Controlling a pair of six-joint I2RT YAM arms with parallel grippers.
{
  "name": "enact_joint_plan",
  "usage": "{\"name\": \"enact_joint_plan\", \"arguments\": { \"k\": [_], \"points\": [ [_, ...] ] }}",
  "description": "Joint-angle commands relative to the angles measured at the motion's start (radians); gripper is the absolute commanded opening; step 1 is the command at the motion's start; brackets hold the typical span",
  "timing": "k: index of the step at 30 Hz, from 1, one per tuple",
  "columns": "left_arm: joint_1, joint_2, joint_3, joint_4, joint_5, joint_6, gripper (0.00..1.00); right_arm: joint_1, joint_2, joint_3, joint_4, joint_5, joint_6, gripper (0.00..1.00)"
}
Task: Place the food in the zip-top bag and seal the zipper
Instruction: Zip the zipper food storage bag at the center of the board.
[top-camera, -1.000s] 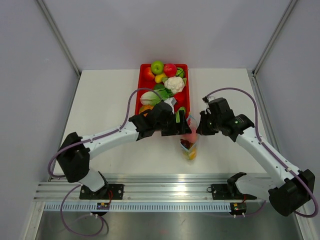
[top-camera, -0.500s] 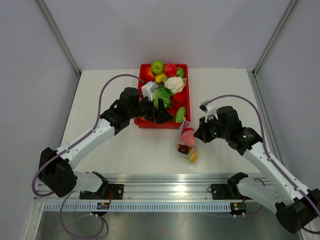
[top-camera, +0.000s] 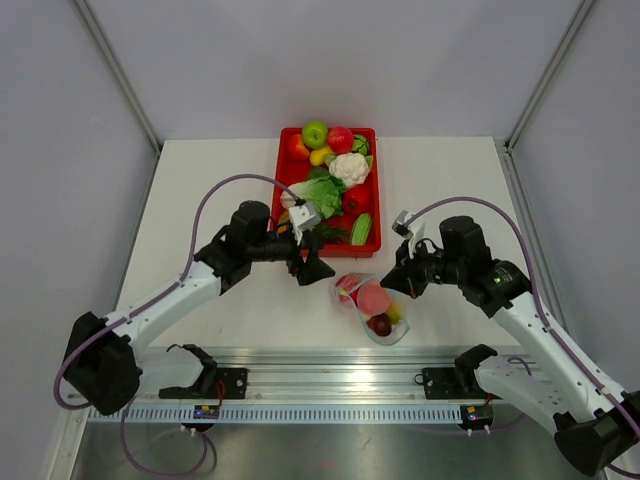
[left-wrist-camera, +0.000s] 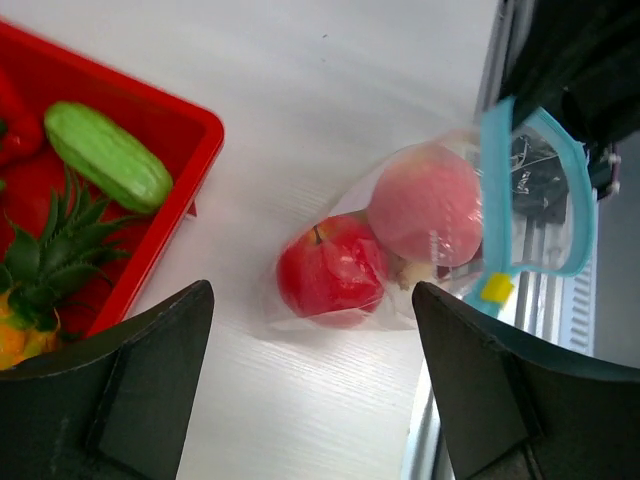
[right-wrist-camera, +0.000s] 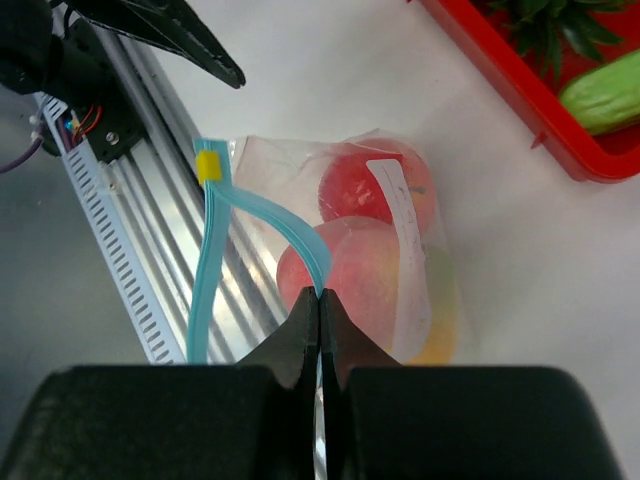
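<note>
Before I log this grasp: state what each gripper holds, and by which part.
The right gripper pinches the zip-top bag by its teal zipper, at the mouth. The left gripper is open, holding nothing.

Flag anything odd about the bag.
The zip-top bag is held up over the near part of the table, its zipper gaping unsealed; the right pincer pinches one strip only. Nothing has spilled.

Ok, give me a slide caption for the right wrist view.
Right gripper pinches the teal zipper of a zip-top bag holding toy fruit, beside the red tray.
</note>
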Motion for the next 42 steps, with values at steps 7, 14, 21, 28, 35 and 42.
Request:
{"name": "enact_joint_plan", "arguments": {
  "k": [7,14,21,28,35,42],
  "points": [
    [-0.005,-0.216,-0.183,0.176,0.264,0.344,0.83,0.003,0.100,0.128,-0.048,-0.139,-0.095,0.00],
    [-0.053,-0.192,-0.194,0.128,0.256,0.394,0.80,0.003,0.115,0.145,-0.033,-0.146,-0.092,0.00],
    [-0.103,-0.173,-0.216,0.153,0.211,0.356,0.76,0.003,0.135,0.155,-0.030,-0.151,-0.081,0.00],
    [-0.154,-0.169,-0.269,0.271,0.109,0.302,0.73,0.003,0.166,0.172,-0.024,-0.166,-0.069,0.00],
    [-0.154,-0.149,-0.273,0.343,0.075,0.272,0.65,0.003,0.174,0.191,-0.041,-0.178,-0.069,0.00],
    [-0.177,-0.124,-0.273,0.387,0.052,0.255,0.31,0.003,0.170,0.188,-0.033,-0.194,-0.047,0.00]
  ]
}}
